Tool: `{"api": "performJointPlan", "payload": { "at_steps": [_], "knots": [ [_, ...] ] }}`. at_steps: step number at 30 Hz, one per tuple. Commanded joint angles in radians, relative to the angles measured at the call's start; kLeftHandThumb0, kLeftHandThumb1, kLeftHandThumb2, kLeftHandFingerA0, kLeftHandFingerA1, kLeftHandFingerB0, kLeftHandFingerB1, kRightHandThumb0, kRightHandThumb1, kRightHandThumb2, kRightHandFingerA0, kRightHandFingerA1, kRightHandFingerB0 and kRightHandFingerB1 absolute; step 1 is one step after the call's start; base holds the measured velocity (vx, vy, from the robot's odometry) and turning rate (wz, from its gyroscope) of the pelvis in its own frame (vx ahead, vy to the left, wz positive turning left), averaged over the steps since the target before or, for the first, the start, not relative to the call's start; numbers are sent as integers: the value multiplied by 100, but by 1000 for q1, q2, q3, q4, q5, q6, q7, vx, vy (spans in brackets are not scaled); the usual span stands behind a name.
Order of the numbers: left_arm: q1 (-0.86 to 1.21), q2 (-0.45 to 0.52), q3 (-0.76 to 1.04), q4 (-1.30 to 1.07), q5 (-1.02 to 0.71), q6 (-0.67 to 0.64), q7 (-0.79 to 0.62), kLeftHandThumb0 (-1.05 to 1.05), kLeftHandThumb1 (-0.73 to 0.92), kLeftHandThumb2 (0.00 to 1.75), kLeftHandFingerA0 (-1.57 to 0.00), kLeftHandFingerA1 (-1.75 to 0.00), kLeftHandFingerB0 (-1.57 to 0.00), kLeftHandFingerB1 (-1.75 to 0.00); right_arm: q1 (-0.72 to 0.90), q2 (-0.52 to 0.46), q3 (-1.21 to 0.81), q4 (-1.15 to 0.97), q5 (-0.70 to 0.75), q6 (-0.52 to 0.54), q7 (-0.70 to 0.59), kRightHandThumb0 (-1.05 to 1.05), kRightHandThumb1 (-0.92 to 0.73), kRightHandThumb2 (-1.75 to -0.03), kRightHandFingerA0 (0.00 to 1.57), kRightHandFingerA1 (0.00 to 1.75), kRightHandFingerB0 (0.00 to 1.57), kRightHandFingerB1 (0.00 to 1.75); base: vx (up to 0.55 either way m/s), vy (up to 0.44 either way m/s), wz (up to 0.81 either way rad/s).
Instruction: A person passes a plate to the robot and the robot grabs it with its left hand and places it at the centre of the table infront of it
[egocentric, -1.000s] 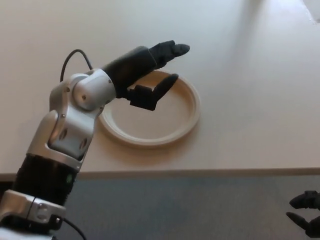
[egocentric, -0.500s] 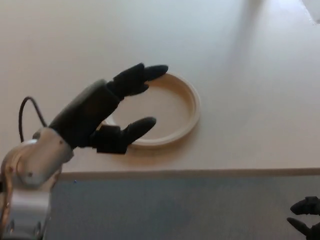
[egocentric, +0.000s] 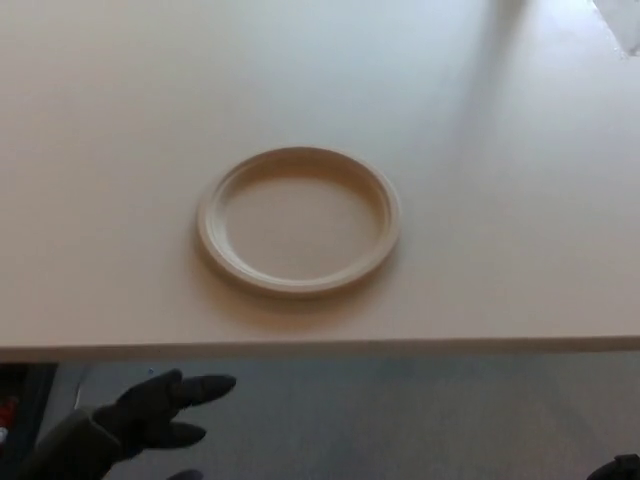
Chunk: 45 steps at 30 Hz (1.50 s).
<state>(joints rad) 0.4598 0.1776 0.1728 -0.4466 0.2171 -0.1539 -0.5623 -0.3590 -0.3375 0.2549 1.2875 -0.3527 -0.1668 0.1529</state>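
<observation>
The plate (egocentric: 299, 221) lay flat, rim up, near the table's (egocentric: 520, 200) front edge; round, no long axis. The left hand (egocentric: 150, 410) hung below that edge, fingers apart, empty.

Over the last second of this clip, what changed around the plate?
The left hand, which hovered open over the plate, drew back toward the robot and now sits below the table edge, fingers apart, holding nothing. The right hand slipped almost out of view at the lower right corner. The plate stayed flat in the same spot.
</observation>
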Motion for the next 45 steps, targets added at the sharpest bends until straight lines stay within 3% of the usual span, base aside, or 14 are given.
{"api": "performJointPlan", "payload": {
  "at_steps": [1,4,8,10,11,17,22,25,26,33,35,36,43,45],
  "knots": [
    [136,88,64,97,-115,-330,9,-82,92,74,-75,-48,-52,-39,74,-3,7,6,-9,10,-14,-78,-79,-63,23,54,19,41,0,0,0],
    [64,107,44,253,-46,-297,58,-79,92,70,-78,-49,-59,-41,83,-2,7,4,-9,12,-23,-80,-63,-97,20,58,11,49,0,0,0],
    [-38,126,3,473,62,-278,160,-79,92,72,-79,-48,-57,-41,87,-2,8,2,-10,14,-26,-79,-81,-65,24,54,12,39,0,0,0],
    [-89,135,-20,567,125,-259,221,-80,76,108,-68,-58,-53,-53,87,-6,9,1,-11,11,-28,-80,-63,-97,23,58,10,49,0,0,0],
    [-112,145,-34,613,161,-234,253,-83,92,75,-68,-45,-50,-39,88,-4,11,-1,-13,14,-30,-81,-63,-98,23,58,11,49,0,0,0],
    [-293,191,-134,974,286,-136,415,-87,77,106,-36,-50,-33,-45,83,-3,25,-1,-24,20,-38,-80,-64,-98,23,58,12,48,0,0,0],
    [-351,196,-174,1116,296,-134,487,-81,92,69,-34,-37,-24,-28,75,-3,13,-3,-10,21,-34,-81,-63,-98,22,57,12,48,0,0,0],
    [-375,198,-197,1199,292,-148,531,-80,92,69,-32,-37,-21,-27,77,-4,9,-5,-5,20,-27,-81,-63,-98,22,57,12,48,0,0,0],
    [-384,196,-202,1218,294,-138,543,-80,75,103,-24,-48,-15,-41,76,-4,13,-5,-9,19,-29,-80,-64,-98,22,57,14,48,0,0,0],
    [-524,160,-223,1432,240,-76,611,-77,92,70,-29,-35,-21,-28,67,0,10,-6,-6,25,-30,-81,-64,-97,22,57,15,48,0,0,0],
    [-539,149,-221,1482,226,-78,626,-78,74,102,-25,-48,-17,-41,68,0,4,-2,-1,20,-27,-80,-63,-98,24,57,13,48,0,0,0],
    [-549,148,-223,1504,222,-82,632,-78,74,102,-25,-48,-17,-42,61,0,7,-3,-3,21,-27,-81,-82,-64,27,52,15,38,0,0,0],
    [-602,151,-193,1644,140,-89,573,-85,92,69,-35,-35,-22,-28,55,7,1,-2,1,30,-30,-78,-64,-96,21,56,14,48,0,0,0],
    [-606,153,-176,1660,118,-93,543,-83,74,108,-30,-49,-12,-41,61,9,-1,-2,2,24,-33,-78,-64,-97,22,56,14,48,0,0,0]
  ]
}}
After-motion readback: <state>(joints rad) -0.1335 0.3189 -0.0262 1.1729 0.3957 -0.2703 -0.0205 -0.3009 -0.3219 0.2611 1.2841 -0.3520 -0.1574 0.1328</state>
